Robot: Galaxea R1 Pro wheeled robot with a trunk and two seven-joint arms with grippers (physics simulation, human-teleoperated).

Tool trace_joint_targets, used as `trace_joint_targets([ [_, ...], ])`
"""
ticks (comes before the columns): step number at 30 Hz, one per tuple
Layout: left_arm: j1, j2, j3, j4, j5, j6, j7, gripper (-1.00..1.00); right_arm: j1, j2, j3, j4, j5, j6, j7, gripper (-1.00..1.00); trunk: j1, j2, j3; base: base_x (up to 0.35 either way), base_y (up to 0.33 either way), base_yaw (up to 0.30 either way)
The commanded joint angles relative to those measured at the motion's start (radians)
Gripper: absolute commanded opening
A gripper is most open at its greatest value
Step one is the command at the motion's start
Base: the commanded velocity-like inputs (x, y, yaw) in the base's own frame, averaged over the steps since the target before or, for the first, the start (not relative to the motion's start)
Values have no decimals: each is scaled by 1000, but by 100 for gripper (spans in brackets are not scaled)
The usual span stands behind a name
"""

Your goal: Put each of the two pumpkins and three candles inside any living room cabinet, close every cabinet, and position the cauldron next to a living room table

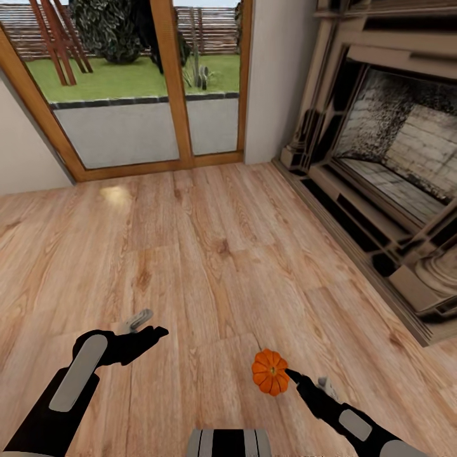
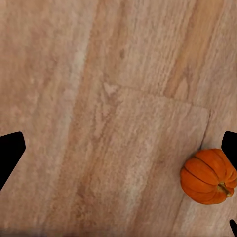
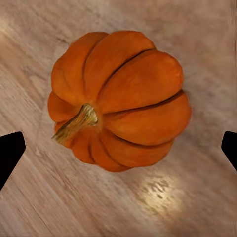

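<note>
orange ribbed pumpkin (image 1: 270, 372) sits upright on the wooden floor, stem up.

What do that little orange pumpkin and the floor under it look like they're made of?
The pumpkin looks like a real gourd or a good imitation: smooth, slightly glossy orange ribs and a dry, tan, fibrous stem. I cannot tell which. The floor looks like light wood planks or wood-look laminate: visible grain, knots and board seams, with a soft sheen where light reflects beside the pumpkin.

No readable text, label or number appears anywhere.
</note>
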Motion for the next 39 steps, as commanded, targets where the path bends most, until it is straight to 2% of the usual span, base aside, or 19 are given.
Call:
trace_joint_targets([
  [1,-1,1,-2,-1,10,0,10,100,0,-1,5,0,-28,9,3,100,0,-1,-5,0,0,0],
  [8,-1,1,-2,0,11,0,10,100,-1,-9,2,-6,-137,121,3,100,3,-2,-32,0,0,0],
  [11,-1,1,-2,0,11,0,10,100,-1,-15,1,-11,-156,130,0,100,5,-3,-43,0,0,0],
  [18,-1,3,-1,0,11,0,10,100,-1,-34,0,-23,-183,105,1,100,8,-5,-70,0,0,0],
  [20,-1,4,-1,0,11,0,10,100,-1,-42,0,-46,-189,96,2,100,8,-5,-70,0,0,0],
  [28,-1,3,-2,0,11,0,10,100,-1,-44,0,-130,-198,71,4,100,8,-5,-70,0,0,0],
  [33,-1,2,-2,0,11,0,10,100,-1,-42,2,-136,-198,9,-1,100,8,-5,-70,28,8,0],
  [39,-1,2,-2,-1,11,0,10,100,-1,-42,2,-137,-197,-4,-2,100,8,-5,-70,66,37,0],
])
